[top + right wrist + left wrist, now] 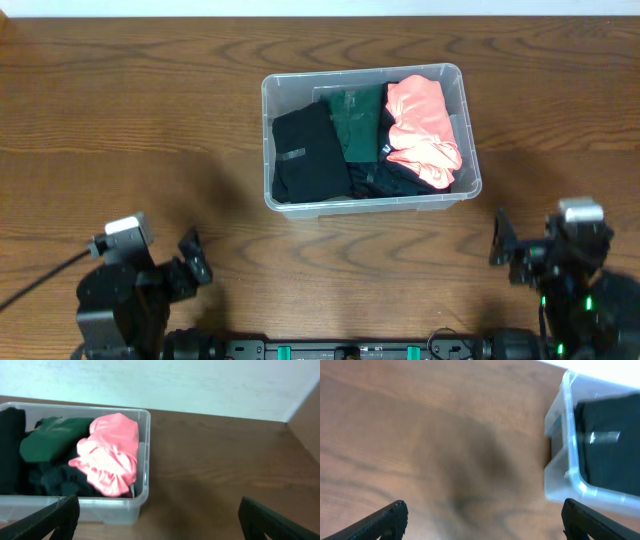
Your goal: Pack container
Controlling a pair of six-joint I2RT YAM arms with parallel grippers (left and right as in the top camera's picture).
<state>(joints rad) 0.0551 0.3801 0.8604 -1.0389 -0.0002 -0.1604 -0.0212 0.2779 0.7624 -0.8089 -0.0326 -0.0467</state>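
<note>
The large clear plastic rectangular container sat on the brown wood-grain table, a little right of the middle and toward the far side, well apart from both arms. Inside it lay several pieces of clothing packed side by side: a folded black garment filled the left part, a folded dark green garment lay in the middle toward the far wall, and a crumpled coral-pink garment was heaped on the right, rising to about the rim. A further dark cloth showed beneath the pink one along the near wall. The left gripper hung over bare table at the near left corner, its two black fingers spread wide with nothing between them. In its wrist view the container's rounded corner and the black garment sat at the upper right. The right gripper hung at the near right, nearer than the container and off to its right, with its fingers likewise spread wide and empty. Its wrist camera looked across the table at the container's right end, with the pink garment pressed against the clear wall and a pale wall behind the table. A black cable trailed off the left arm toward the table's left edge.
</note>
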